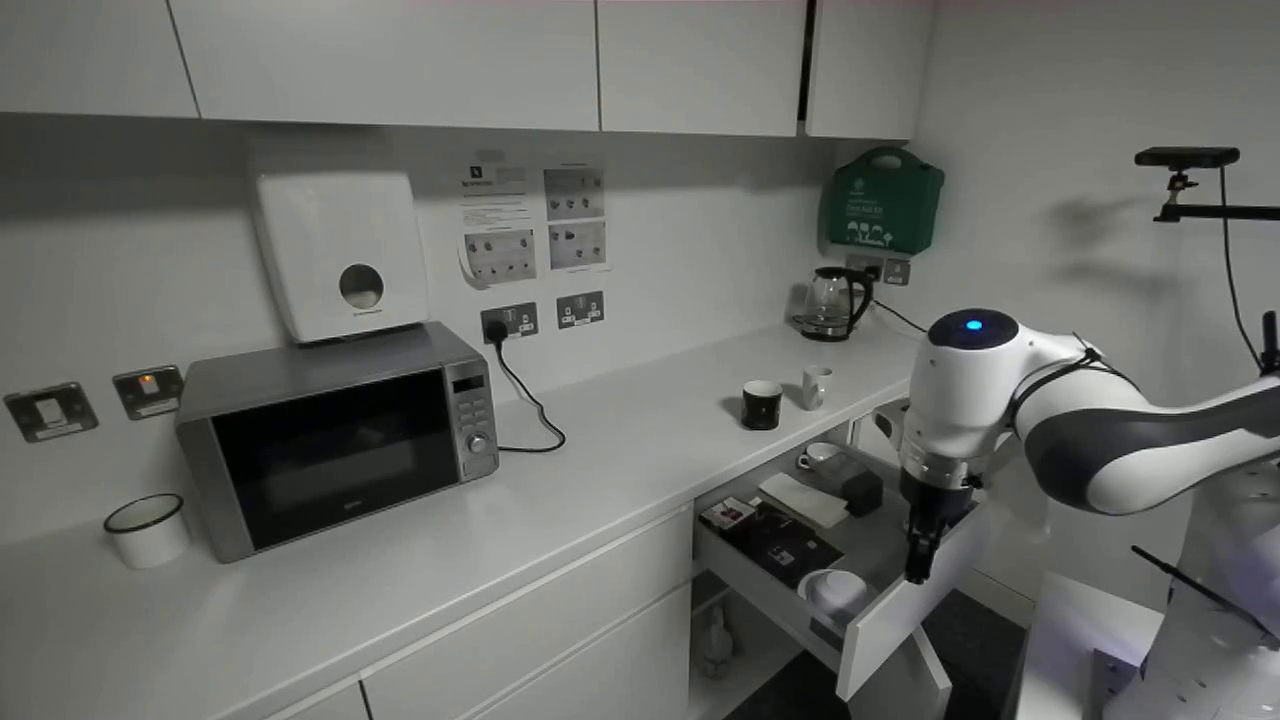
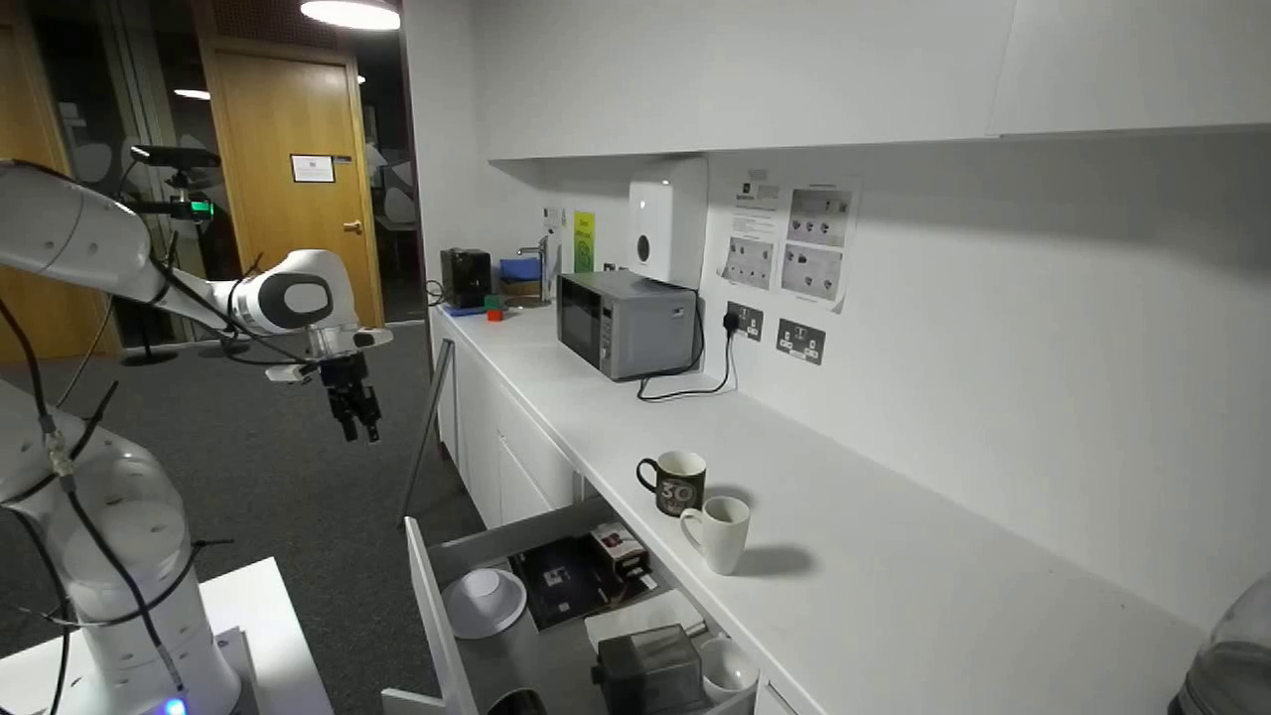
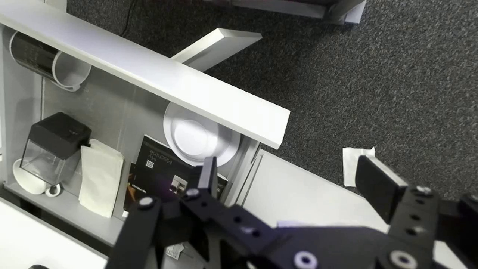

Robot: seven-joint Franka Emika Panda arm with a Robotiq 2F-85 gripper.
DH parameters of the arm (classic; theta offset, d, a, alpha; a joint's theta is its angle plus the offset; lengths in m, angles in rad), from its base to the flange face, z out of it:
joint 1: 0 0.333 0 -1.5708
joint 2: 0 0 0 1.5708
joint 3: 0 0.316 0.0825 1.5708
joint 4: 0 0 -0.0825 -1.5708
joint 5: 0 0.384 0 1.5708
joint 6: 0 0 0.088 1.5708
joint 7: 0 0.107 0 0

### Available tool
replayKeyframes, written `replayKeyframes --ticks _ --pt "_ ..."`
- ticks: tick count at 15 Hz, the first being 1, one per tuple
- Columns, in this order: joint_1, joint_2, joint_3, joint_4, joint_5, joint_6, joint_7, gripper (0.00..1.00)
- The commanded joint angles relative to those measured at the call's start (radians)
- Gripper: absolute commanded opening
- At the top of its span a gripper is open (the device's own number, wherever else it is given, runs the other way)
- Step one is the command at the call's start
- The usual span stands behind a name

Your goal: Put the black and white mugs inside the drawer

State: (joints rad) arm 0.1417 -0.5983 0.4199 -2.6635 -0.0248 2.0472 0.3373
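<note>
Fingers (image 3: 377, 190) stand apart, the upright black mug (image 2: 680, 487) marked "30", white mug (image 2: 725, 538) apparently plain.

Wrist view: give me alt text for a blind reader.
An open, empty gripper spans the foreground; beyond it, the open drawer holds a dark mug, a white cup, a partly clear container and a round white dish. Dark carpet lies upper right.

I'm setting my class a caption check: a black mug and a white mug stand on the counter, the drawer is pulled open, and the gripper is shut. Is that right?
Not quite: the gripper is open, as the wrist view shows, with nothing held. The black mug and white mug do stand on the counter, and the drawer is pulled open.
</note>
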Motion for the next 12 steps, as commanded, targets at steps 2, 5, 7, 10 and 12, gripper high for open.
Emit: replayKeyframes --ticks 2,5,7,10,12 --pt "-0.004 0.007 -0.043 -0.008 -0.061 0.033 0.016 1.00" --pt "-0.036 -0.002 -0.058 -0.019 -0.126 0.114 0.043 1.00" --pt "-0.069 -0.005 -0.060 -0.020 -0.180 0.194 0.083 1.00" --pt "-0.131 0.025 -0.042 -0.002 -0.283 0.306 0.130 1.00" --pt "-0.166 0.048 -0.031 0.014 -0.341 0.361 0.149 1.00"
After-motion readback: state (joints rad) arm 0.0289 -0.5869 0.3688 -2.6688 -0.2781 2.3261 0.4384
